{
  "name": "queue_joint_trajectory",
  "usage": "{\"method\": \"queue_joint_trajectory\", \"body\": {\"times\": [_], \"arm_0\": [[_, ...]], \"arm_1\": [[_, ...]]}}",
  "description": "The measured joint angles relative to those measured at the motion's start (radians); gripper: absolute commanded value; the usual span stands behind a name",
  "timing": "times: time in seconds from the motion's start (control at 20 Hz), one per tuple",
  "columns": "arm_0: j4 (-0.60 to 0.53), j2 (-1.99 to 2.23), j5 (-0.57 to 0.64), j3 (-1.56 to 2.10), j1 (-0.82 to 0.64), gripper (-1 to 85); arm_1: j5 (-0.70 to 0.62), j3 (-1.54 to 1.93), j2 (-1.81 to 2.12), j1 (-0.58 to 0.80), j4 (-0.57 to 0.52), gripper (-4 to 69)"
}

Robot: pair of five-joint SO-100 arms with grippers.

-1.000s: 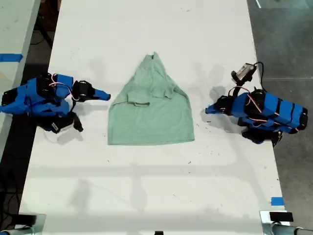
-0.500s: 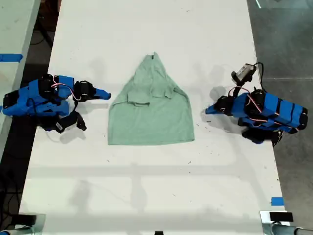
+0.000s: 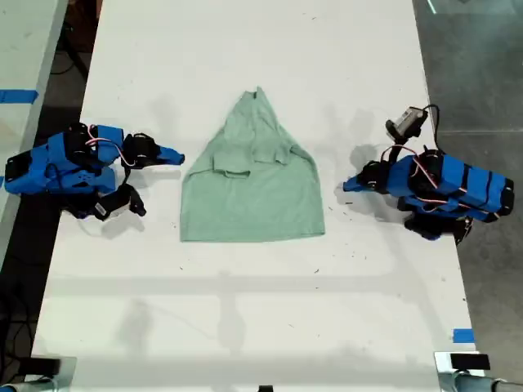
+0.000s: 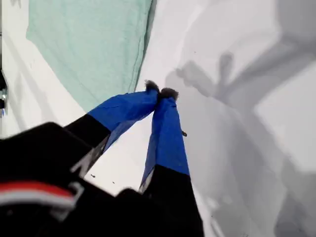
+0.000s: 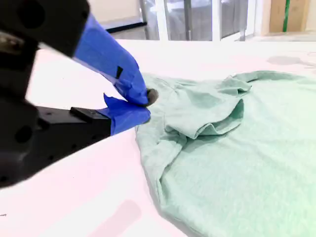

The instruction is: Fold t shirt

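1. My first gripper (image 4: 159, 92), tips pressed together on nothing, sits at three o'clock of the t shirt (image 3: 252, 175) in the exterior view.
2. My second gripper (image 5: 144, 103), seemingly closed too, sits at nine o'clock, just beside the cloth.

Bright, even overhead light floods the white flat desk (image 3: 245, 49), throwing soft grey arm shadows. The exterior view is sharp; both wrist views blur up close, the second nearly washed out.

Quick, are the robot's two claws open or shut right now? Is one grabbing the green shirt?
My first gripper: shut, holding nothing, beside the t shirt.
My second gripper: shut, empty, at the shirt's edge.
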Motion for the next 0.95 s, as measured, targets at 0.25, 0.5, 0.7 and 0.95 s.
{"method": "queue_joint_trajectory", "body": {"times": [0.25,0.5,0.7,0.95], "arm_0": [[0.0,0.0,0.0,0.0,0.0,0.0],[0.0,0.0,0.0,0.0,0.0,0.0],[0.0,0.0,0.0,0.0,-0.006,0.3],[0.0,0.0,0.0,0.0,-0.009,0.1]], "arm_1": [[0.0,0.0,0.0,-0.002,0.0,1.3],[0.0,0.0,0.0,-0.002,0.0,1.3],[0.0,0.0,0.0,0.011,0.0,1.3],[0.0,0.0,0.0,0.017,0.0,1.3]]}}
